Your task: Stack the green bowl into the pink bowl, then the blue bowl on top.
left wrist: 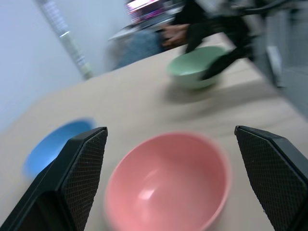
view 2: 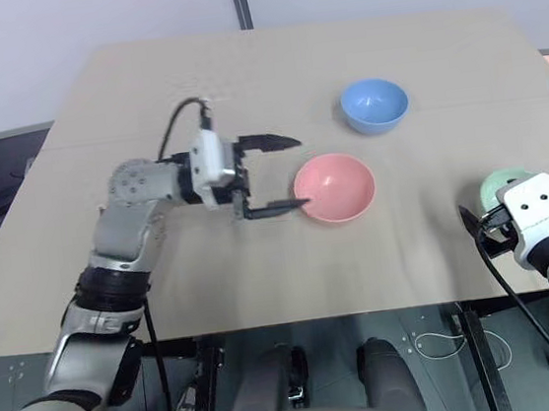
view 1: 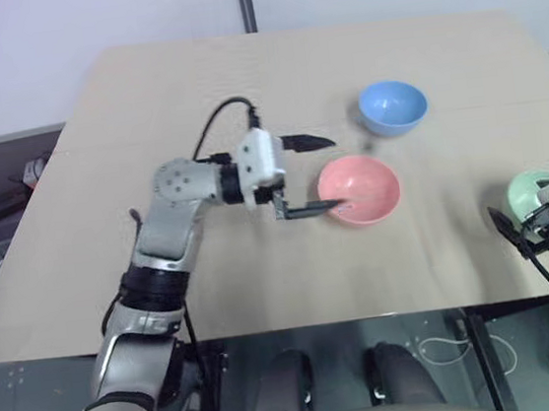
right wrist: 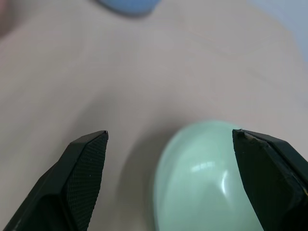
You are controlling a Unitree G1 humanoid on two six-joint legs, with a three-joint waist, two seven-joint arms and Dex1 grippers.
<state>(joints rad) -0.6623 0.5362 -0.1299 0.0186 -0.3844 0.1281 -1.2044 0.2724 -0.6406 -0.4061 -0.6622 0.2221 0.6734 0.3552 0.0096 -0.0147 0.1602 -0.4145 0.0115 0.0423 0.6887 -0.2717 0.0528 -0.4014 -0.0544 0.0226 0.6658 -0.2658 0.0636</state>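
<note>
While all three bowls sit apart on the tan wooden table (view 1: 240, 80), the small round mint-green plastic bowl (view 2: 499, 188) rests near the right edge, just beside the right gripper (right wrist: 168, 178), whose black fingers are spread wide and hold nothing. Centrally sits the salmon-pink plastic bowl (view 1: 359, 189), with the left gripper (view 1: 303, 175) gaping empty at its left. Farther back stands the sky-blue plastic bowl (view 1: 393, 107).

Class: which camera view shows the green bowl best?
The right wrist view: the green bowl lies close, between the open right claw's fingers. The left wrist view shows it small and distant; in both eye views the right arm partly hides it.
</note>
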